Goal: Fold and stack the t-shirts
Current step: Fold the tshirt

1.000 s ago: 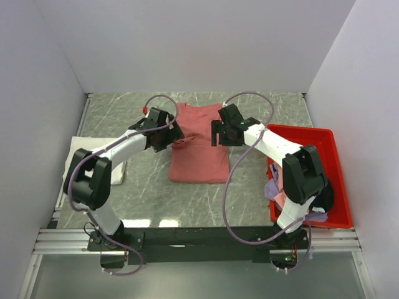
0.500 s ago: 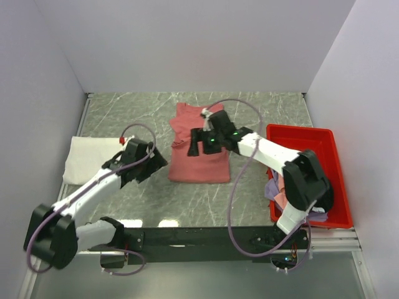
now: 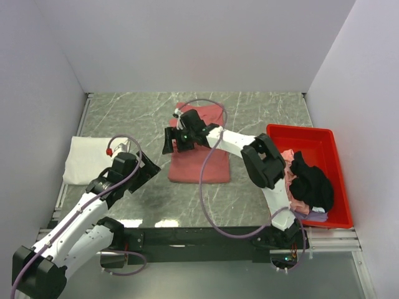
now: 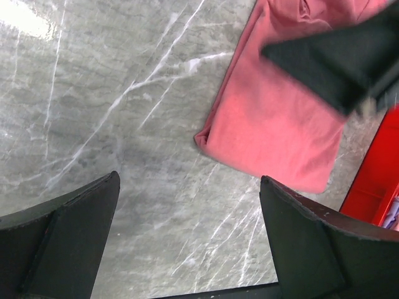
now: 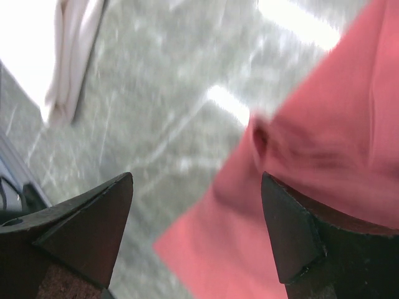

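My right pincer (image 3: 173, 141) hangs over the left edge of the folded dusty red t-shirt (image 3: 201, 163). Its jaws are spread wide with nothing between them, and in its wrist view that shirt's edge and the marble table (image 3: 262, 112) show through the gap. My left pincer (image 3: 147, 169) hovers above the table just left of the same shirt, also fully spread and empty. The white t-shirt (image 3: 87, 159) lies folded at the table's left edge. The black t-shirt (image 3: 312, 180) is heaped with a pink t-shirt (image 3: 288, 154) and a lavender t-shirt (image 3: 313, 216) in the red tray (image 3: 299, 129).
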`<state>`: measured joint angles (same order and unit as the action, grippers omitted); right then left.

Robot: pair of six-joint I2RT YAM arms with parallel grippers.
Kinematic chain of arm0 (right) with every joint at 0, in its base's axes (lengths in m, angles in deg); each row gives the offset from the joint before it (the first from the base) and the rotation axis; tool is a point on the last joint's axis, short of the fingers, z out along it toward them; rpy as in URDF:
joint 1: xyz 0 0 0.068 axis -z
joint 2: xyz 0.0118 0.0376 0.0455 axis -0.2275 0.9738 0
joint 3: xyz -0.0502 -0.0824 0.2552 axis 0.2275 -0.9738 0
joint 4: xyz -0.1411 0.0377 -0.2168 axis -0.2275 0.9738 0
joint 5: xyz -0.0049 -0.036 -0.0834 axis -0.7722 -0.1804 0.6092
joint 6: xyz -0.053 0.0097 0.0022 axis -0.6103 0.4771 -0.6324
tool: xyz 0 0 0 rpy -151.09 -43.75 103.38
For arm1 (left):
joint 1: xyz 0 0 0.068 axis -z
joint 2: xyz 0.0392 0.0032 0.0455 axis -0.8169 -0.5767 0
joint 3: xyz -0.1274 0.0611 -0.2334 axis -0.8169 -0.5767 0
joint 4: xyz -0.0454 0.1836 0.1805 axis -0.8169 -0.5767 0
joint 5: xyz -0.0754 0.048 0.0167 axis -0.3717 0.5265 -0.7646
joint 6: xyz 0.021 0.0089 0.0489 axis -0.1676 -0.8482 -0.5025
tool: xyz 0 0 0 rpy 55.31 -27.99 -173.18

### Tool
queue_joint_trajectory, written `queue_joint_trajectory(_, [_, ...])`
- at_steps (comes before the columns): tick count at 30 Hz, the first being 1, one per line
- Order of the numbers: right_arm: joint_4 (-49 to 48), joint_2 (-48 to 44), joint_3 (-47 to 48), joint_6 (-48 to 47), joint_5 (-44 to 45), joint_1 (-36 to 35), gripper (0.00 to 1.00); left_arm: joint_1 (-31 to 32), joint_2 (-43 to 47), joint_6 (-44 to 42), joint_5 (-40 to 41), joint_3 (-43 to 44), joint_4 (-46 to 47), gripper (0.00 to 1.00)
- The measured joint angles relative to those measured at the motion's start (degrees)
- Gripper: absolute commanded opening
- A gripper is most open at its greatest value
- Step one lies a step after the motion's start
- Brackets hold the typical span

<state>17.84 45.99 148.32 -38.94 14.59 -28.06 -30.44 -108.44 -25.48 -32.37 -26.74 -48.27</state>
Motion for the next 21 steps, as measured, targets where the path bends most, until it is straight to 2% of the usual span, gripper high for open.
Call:
queue_joint_trajectory(6, [2.25, 10.16, 14.95, 0.17, 0.76, 0.13, 0.89, 0.0, 0.35, -0.07, 0.0, -0.59, -0.52, 0.99])
queue_joint_trajectory(11, [3.8, 14.84, 22.53, 0.83, 1.62, 1.31, 0.9, 0.0, 0.11, -0.28, -0.02, -0.59, -0.48, 0.99])
queue_joint_trajectory(18, [6.49, 12.9, 23.37, -0.39, 3.8, 3.34, 0.91, 0.0, -2.36, -0.52, -1.18, -1.27, 1.49, 0.99])
queue_joint_trajectory(21, [5.29, 5.14, 15.19, -0.52, 7.65, 3.69, 0.92, 0.02, -4.81, -0.66, -2.54, -1.84, 3.93, 0.99])
